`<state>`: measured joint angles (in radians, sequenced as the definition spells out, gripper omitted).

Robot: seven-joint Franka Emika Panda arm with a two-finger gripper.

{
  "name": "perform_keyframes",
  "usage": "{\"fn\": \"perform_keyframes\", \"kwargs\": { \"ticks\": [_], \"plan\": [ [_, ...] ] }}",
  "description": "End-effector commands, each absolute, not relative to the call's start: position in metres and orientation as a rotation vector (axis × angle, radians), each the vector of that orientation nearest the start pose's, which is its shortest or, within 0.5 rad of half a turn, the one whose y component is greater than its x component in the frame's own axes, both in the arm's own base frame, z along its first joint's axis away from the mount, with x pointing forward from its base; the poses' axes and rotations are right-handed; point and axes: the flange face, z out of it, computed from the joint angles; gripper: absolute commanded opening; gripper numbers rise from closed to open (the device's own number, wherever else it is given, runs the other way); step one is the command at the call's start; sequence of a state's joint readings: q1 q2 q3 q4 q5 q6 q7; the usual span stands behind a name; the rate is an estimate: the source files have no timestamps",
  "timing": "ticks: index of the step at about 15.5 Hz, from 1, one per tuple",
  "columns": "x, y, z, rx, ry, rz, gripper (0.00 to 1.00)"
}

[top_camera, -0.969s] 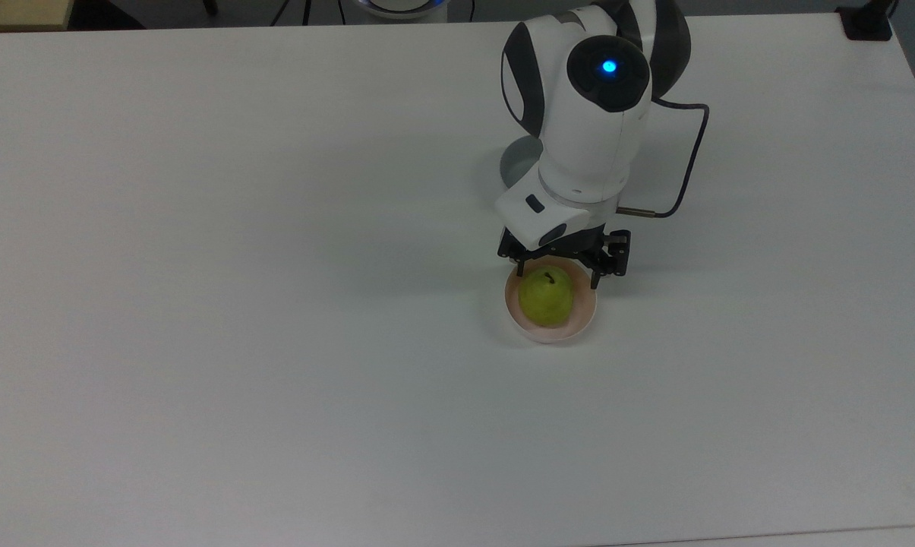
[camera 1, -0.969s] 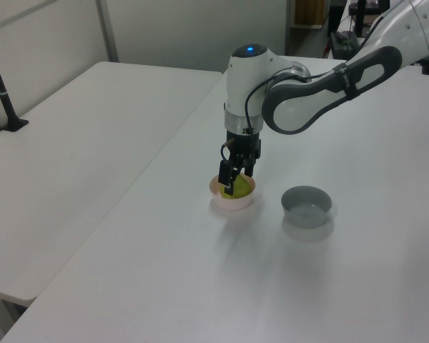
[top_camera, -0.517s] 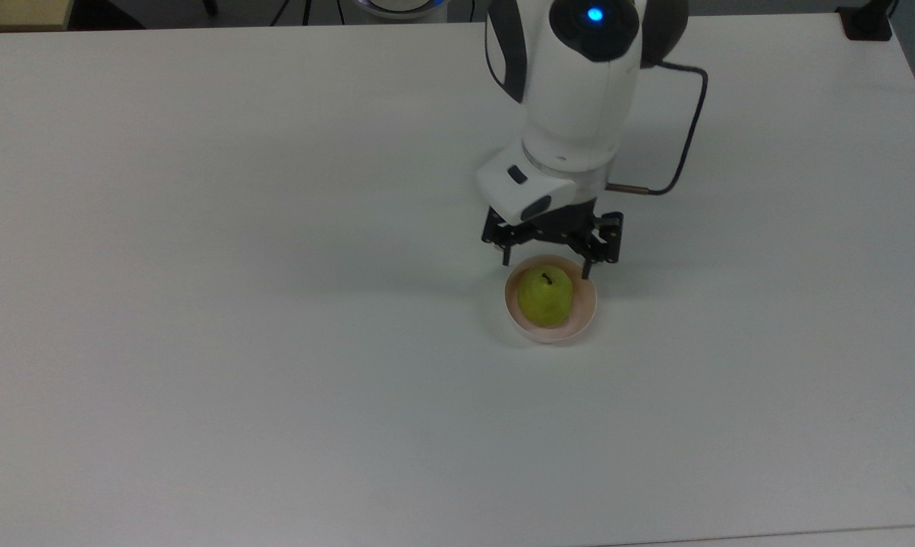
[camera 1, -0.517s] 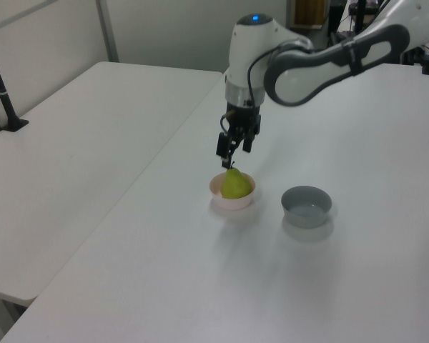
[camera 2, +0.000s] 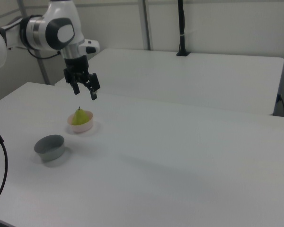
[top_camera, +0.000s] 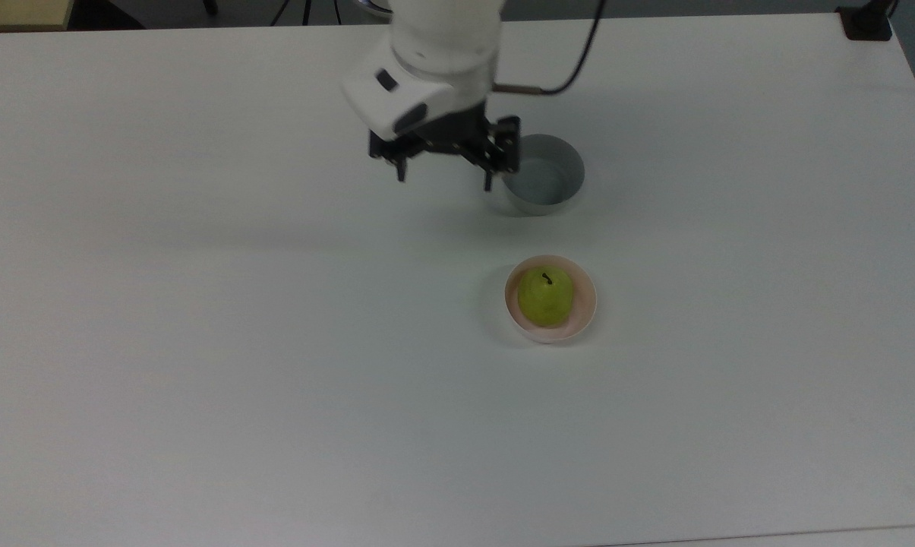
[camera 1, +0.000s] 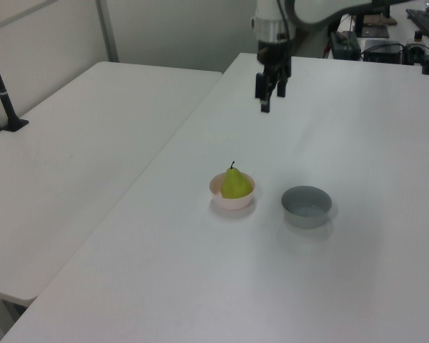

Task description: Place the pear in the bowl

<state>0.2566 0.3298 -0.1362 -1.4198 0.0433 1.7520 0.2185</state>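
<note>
The yellow-green pear (top_camera: 546, 297) stands upright, stem up, inside the pale pink bowl (top_camera: 585, 313) on the white table. The same pear (camera 1: 234, 183) in the bowl (camera 1: 232, 202) sits mid-table in the left view, and the pear (camera 2: 79, 116) and bowl (camera 2: 84, 127) are in the right view's left. My gripper (top_camera: 443, 176) hangs open and empty, well above the table and away from the bowl, towards the top view's upper left. The gripper (camera 1: 269, 96) and gripper (camera 2: 84, 92) hold nothing.
A grey bowl (top_camera: 544, 183) stands empty on the table, partly behind the gripper in the top view. The grey bowl (camera 1: 307, 206) lies right of the pink one in the left view. A second white table (camera 1: 71, 157) adjoins; a black post (camera 2: 181, 28) stands on it.
The gripper has lifted away from the pink bowl and moved up and to the top view's left, uncovering the grey bowl. The pear stays in the pink bowl.
</note>
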Motion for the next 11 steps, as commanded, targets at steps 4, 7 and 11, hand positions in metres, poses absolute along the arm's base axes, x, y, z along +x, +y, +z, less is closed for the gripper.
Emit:
{"fn": "perform_keyframes", "kwargs": {
  "ticks": [4, 7, 11],
  "plan": [
    [0.625, -0.02, 0.552, -3.12, 0.083, 0.077, 1.0],
    [0.625, -0.042, 0.553, -3.12, 0.136, 0.063, 1.0],
    [0.626, -0.044, 0.551, -3.139, 0.141, 0.064, 1.0]
  ]
}}
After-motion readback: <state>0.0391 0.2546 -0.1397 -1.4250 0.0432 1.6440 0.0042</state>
